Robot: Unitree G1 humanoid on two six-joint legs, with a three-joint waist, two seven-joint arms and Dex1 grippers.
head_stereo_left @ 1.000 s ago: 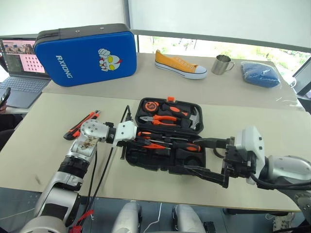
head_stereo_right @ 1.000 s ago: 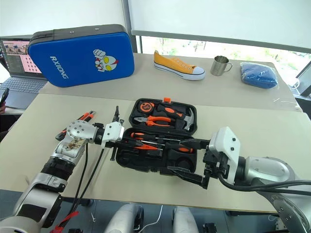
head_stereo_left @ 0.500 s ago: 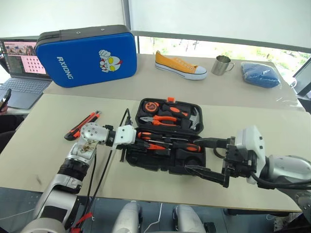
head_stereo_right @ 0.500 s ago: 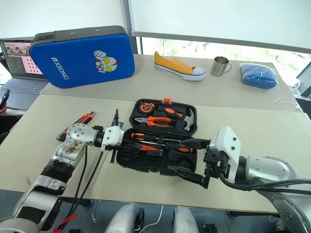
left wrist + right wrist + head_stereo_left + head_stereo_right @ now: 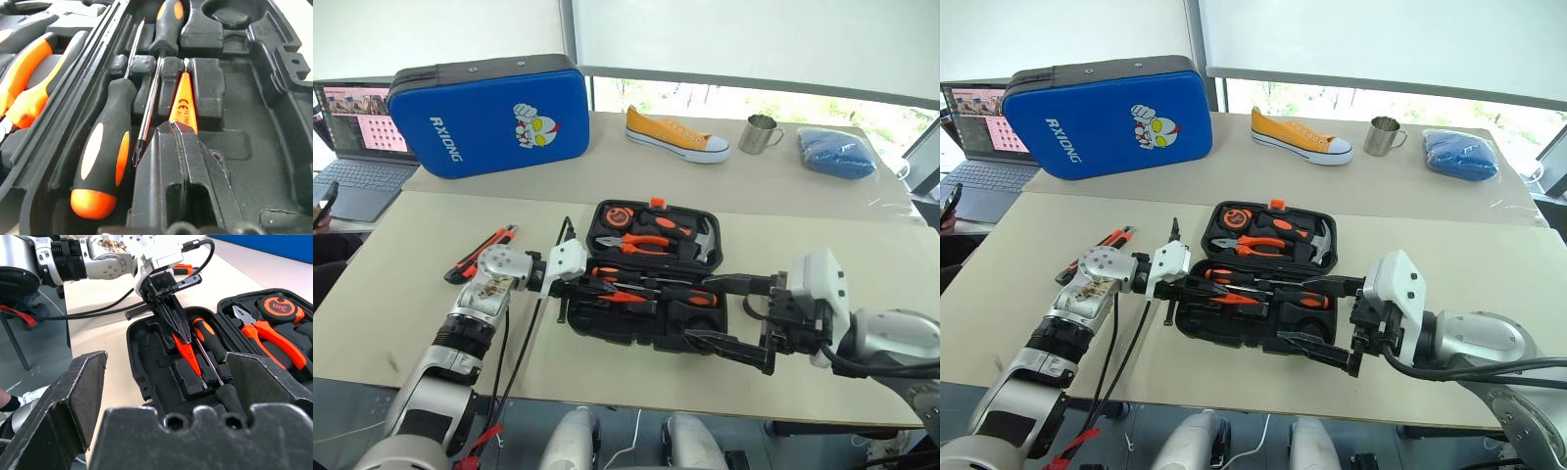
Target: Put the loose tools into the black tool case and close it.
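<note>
Beige table (image 5: 401,294): one open black tool case (image 5: 651,338), two black-and-orange screwdrivers (image 5: 102,156) inside.

Head views overlook table; wrist views close on tool case (image 5: 651,269).

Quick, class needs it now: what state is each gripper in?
Left gripper: jaws shut on nothing, tips over the slim orange tester screwdriver, inside the black tool case.
Right gripper: jaws open, holding nothing.

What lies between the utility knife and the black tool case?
In the left eye view, the shut left hand and its wrist lie between the utility knife and the black tool case.
</note>
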